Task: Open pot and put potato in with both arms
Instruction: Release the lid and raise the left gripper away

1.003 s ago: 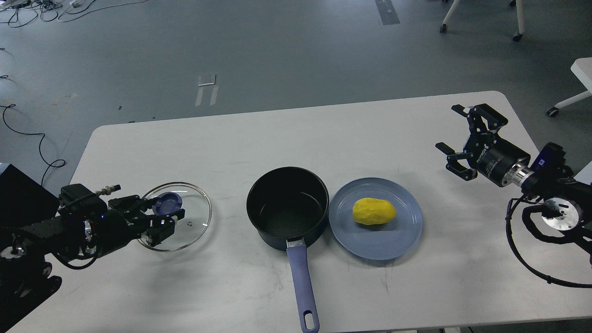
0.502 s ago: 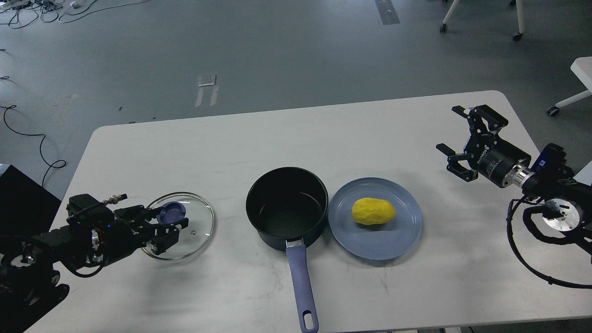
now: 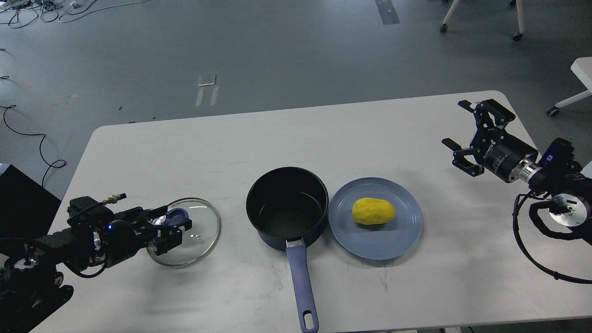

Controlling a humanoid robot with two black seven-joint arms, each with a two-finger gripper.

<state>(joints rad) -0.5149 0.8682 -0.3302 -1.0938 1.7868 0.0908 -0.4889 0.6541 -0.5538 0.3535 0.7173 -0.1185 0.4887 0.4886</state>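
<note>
In the head view a white table [image 3: 185, 152] carries the whole set. The pot [image 3: 286, 208] stands near the middle, uncovered, its dark inside bare and its blue handle [image 3: 303, 286] running toward the near edge. Just to the right of it, with rims almost touching, lies a blue plate [image 3: 397, 240], and the yellow potato [image 3: 373, 211] rests on the middle of that plate. To the left of the pot, a little apart from it, the glass lid [image 3: 199, 233] lies low over or on the table with its blue knob [image 3: 175, 215] toward the left side. The left gripper [image 3: 171, 226] reaches in from the left edge and its fingers are closed around the knob, one on the far side and one on the near side. Whether the lid rests fully on the table or is tilted just above it I cannot tell. The right gripper [image 3: 462, 134] hovers over the far right corner of the table, well apart from the plate, its fingers spread wide with nothing between them. Beyond the table lies grey floor [image 3: 296, 51] with cables [image 3: 27, 134] at the left.
</note>
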